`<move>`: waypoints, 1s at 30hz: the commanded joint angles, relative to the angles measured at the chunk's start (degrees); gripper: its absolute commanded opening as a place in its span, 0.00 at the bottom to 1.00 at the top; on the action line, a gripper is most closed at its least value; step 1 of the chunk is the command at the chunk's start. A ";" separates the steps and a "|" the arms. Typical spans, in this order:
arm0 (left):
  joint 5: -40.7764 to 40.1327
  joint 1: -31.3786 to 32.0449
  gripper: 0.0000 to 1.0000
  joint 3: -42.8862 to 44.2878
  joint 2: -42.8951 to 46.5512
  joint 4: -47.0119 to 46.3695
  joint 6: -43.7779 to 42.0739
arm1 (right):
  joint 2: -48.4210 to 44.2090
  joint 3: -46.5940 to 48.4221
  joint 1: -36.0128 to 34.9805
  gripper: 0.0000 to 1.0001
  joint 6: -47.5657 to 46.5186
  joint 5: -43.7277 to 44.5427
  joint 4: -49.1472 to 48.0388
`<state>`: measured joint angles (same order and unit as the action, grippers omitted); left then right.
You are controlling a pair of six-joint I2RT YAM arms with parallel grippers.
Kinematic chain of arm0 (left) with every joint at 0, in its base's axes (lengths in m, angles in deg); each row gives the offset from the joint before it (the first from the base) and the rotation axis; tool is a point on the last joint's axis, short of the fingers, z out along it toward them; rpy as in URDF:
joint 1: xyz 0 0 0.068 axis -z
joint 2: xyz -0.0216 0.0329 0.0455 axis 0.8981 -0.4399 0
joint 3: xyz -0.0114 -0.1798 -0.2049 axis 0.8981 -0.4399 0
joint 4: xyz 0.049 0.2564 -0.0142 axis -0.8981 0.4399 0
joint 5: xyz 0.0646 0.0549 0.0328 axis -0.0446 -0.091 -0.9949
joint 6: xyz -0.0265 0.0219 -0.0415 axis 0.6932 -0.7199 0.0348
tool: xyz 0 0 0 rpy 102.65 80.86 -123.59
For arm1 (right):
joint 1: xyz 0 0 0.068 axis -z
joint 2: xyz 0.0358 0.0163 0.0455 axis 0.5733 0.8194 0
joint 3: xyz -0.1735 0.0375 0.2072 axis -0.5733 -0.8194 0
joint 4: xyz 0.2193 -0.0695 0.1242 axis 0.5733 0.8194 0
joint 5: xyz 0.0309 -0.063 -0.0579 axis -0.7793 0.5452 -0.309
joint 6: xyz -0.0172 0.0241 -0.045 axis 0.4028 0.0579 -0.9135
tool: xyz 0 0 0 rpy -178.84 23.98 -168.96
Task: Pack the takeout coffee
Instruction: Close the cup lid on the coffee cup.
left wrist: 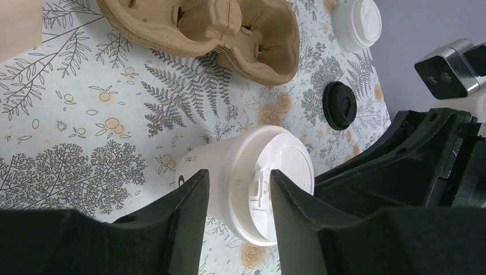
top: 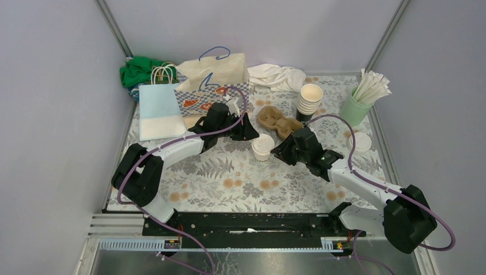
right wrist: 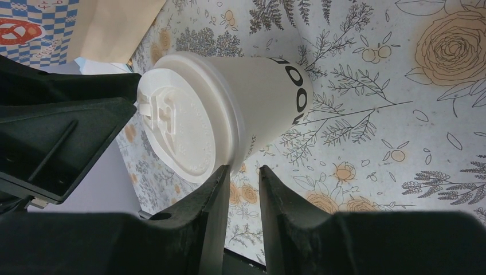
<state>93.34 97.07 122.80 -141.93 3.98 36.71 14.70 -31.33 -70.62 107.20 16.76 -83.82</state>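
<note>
One takeout coffee cup (top: 263,146), cream with dark lettering and a white lid, stands on the floral tablecloth at mid-table. My left gripper (top: 250,133) reaches it from the left. In the left wrist view the cup (left wrist: 229,172) lies just past the left gripper (left wrist: 238,182), which is partly open, its tips either side of the lid's rim. My right gripper (top: 281,152) is close on the cup's right. In the right wrist view the cup (right wrist: 252,97) sits just beyond the right gripper (right wrist: 243,172), whose narrow gap shows only cloth. A stack of lidless cups (top: 310,99) stands behind.
A brown pulp carrier (top: 279,122) lies behind the cup. A patterned paper bag (top: 212,83) and a light-blue bag (top: 160,110) are at the back left. A mint tumbler of straws (top: 358,104) and a loose white lid (top: 360,141) are on the right. A black lid (left wrist: 341,105) lies nearby.
</note>
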 commanded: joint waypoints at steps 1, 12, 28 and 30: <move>0.69 0.38 0.47 1.80 0.14 -2.10 -1.18 | 0.05 0.73 -0.49 0.33 0.78 2.19 -1.66; -2.92 2.70 0.48 1.39 3.32 2.15 0.02 | 0.17 2.25 -0.41 0.33 -1.13 4.79 -0.31; -8.51 3.66 0.58 -2.23 11.33 7.71 2.35 | -2.15 4.70 3.20 0.38 -4.79 7.48 4.95; -9.10 3.66 0.59 -1.88 11.60 9.33 1.65 | -3.11 4.29 3.50 0.39 -4.94 8.14 4.99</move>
<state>86.76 100.57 120.79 -132.68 11.17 39.49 14.28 -28.86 -67.82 103.55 21.40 -79.79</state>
